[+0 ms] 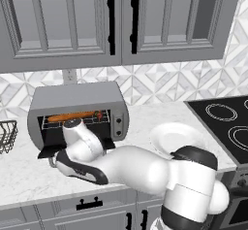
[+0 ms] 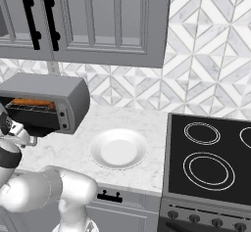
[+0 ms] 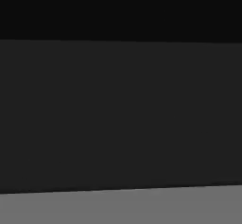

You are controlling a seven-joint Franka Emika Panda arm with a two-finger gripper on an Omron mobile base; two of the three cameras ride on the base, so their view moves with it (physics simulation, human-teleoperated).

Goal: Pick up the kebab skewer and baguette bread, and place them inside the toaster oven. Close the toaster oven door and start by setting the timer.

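The toaster oven (image 1: 77, 95) stands on the counter at the left, and its door (image 1: 46, 152) hangs dropped open. The baguette bread (image 1: 72, 117) lies along the wire rack inside, also seen from the right as the baguette (image 2: 33, 102). A small red bit of the kebab skewer (image 1: 100, 114) shows at the loaf's right end on the same rack. My arm (image 1: 80, 141) bends down in front of the opening, with the hand low at the door's front edge. The fingers are hidden behind the arm and door. The hand view is pressed close to a flat dark surface.
The oven's knob panel (image 1: 117, 122) is on its right side. A white plate (image 1: 177, 137) lies on the counter to the right, then a black stovetop (image 1: 227, 122). A wire basket (image 1: 7, 134) sits at the far left. Cabinets hang overhead.
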